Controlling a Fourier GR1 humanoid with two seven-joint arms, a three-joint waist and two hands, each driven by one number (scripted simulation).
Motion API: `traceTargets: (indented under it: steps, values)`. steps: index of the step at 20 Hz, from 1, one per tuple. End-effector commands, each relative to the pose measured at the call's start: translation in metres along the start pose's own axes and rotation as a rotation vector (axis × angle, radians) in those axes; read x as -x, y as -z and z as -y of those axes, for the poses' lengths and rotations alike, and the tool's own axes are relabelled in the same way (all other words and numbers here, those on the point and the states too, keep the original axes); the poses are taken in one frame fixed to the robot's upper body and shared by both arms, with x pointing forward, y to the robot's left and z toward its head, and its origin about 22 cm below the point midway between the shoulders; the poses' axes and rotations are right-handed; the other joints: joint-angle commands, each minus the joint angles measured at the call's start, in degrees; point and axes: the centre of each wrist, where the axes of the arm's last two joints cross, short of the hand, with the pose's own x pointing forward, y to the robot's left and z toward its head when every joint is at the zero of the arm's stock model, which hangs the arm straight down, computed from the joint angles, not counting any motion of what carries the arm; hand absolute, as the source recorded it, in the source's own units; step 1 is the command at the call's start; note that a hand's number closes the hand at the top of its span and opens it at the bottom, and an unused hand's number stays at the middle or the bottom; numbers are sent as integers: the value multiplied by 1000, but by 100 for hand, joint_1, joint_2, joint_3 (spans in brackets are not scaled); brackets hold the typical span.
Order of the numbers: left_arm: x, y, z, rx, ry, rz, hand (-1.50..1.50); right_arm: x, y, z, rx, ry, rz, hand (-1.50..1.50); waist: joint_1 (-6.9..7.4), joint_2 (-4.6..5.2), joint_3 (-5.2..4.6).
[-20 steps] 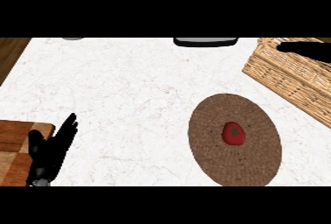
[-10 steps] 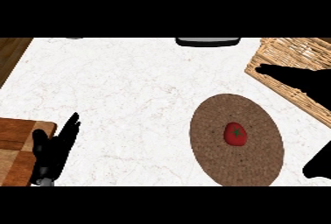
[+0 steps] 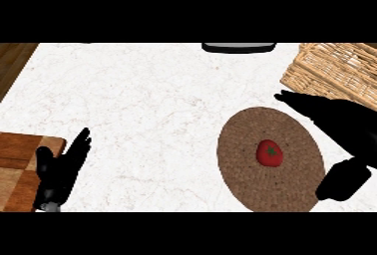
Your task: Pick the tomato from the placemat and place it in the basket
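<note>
Currently the small red tomato (image 3: 270,152) sits centred on the round brown woven placemat (image 3: 243,164). At its three o'clock hovers the black right hand (image 3: 340,128), fingers spread apart, holding nothing. It should settle squarely over the tomato before curling. The tan wicker basket (image 3: 335,69) waits at one o'clock. The left hand (image 3: 63,167) rests open at nine o'clock.

The right hand (image 3: 346,124) is the one thing that differs. A second ago only a dark sliver of it shows over the basket (image 3: 331,67) at the view's upper right. Half a second ago it lies across the basket's near edge, its thumb just entering at the right edge. Now it sits lower and further left, its straight fingers (image 3: 294,99) reaching past the basket to the placemat's (image 3: 250,164) upper right rim, its thumb at the mat's right edge, well apart from them, right of the tomato (image 3: 270,152).
</note>
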Motion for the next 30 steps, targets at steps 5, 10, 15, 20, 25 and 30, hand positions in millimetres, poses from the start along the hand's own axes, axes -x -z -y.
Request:
traceTargets:
  steps: [5, 10, 15, 20, 25, 30]
  values:
    - [32, -15, -6, 6, -11, -163, 0, 17, 15, -37, -2, 11, -23, -150, 1, 43, -62]
    - [34, -10, -11, 15, -8, -149, 0, 12, 29, -62, 0, -8, -13, -150, -1, 43, -65]
    - [34, -12, 12, -2, -8, -155, 0, 24, 33, -76, 3, -8, -17, -150, -20, 42, -64]
    - [30, -12, -14, 4, 0, -152, 0, 27, 51, -81, 16, 31, -6, -150, 23, 46, -66]
    - [34, -5, -19, 4, -17, -169, 0, 28, 53, -87, 6, -5, -5, -150, -28, 47, -70]
    - [29, -7, 4, 1, 9, -149, 0, 30, 81, -90, -54, -44, -65, -150, 56, 64, -69]
